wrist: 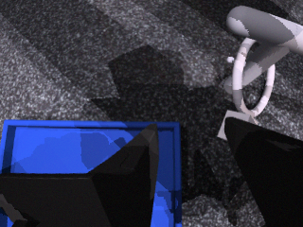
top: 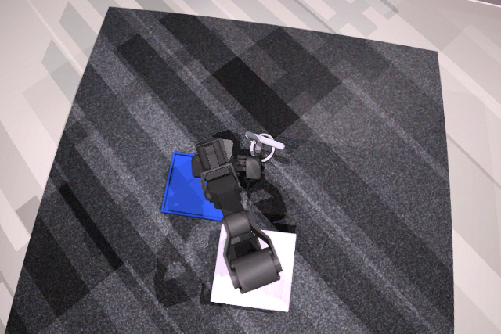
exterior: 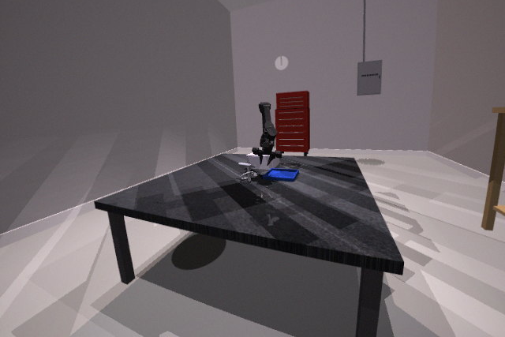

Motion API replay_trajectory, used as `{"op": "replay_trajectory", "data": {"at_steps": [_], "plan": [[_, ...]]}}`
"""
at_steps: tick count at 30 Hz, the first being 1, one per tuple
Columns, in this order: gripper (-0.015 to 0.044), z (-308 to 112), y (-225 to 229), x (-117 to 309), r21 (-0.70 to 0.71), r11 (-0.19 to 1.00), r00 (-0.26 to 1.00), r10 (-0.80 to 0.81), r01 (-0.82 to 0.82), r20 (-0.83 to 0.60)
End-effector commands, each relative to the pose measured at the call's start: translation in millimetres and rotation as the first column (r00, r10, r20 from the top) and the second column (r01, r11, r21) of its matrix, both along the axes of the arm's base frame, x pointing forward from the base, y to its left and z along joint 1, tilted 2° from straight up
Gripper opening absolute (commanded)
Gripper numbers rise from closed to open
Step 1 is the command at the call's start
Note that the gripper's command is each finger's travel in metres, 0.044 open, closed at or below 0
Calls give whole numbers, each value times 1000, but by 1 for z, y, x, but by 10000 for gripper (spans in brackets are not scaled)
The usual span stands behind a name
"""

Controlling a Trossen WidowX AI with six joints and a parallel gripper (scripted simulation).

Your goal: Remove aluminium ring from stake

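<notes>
The steel cross-bar [top: 272, 143] [exterior: 245, 164] [wrist: 265, 26] stands in the way, spanning above the aluminium ring [top: 273, 152] [exterior: 241, 176] [wrist: 271, 78], which encircles the stake's post [wrist: 256, 68] and reaches out on both sides of the bar in the top view. The blue tray [top: 185, 212] [exterior: 281, 179] [wrist: 95, 124] lies near the stake on the dark, speckled bench [top: 344, 160] [exterior: 203, 198] [wrist: 57, 85], with part of it hidden under the black arm [top: 226, 196] [exterior: 267, 121] from above. The arm rises from a white base block [top: 282, 299] [exterior: 252, 159]. Beyond the bench are a red tool chest [exterior: 292, 121], a round wall clock [exterior: 281, 62] and a grey electrical panel [exterior: 369, 84].

The ring is pale, slim and round in section, with patches of shadow. Its welded tab [wrist: 232, 122] is a flat, light-grey plate, partly covered by one fingertip in the wrist view. The hand [top: 239, 156] [exterior: 265, 162] [wrist: 191, 128] is partway open with nothing clamped, its fingertips apart and pointing down. I cannot tell whether that fingertip touches the tab.
</notes>
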State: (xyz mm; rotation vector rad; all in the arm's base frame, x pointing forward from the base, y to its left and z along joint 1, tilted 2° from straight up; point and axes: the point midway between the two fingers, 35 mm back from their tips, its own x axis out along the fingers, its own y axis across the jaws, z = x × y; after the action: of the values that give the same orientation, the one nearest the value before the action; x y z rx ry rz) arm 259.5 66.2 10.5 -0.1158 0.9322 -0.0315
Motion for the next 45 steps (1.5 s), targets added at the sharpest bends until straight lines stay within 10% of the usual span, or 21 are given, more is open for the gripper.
{"op": "replay_trajectory", "data": {"at_steps": [1,45], "plan": [[200,-14,-23,-1,44,993,993,-110,112,-52],[193,-72,-67,12,111,945,947,-292,307,-135]]}}
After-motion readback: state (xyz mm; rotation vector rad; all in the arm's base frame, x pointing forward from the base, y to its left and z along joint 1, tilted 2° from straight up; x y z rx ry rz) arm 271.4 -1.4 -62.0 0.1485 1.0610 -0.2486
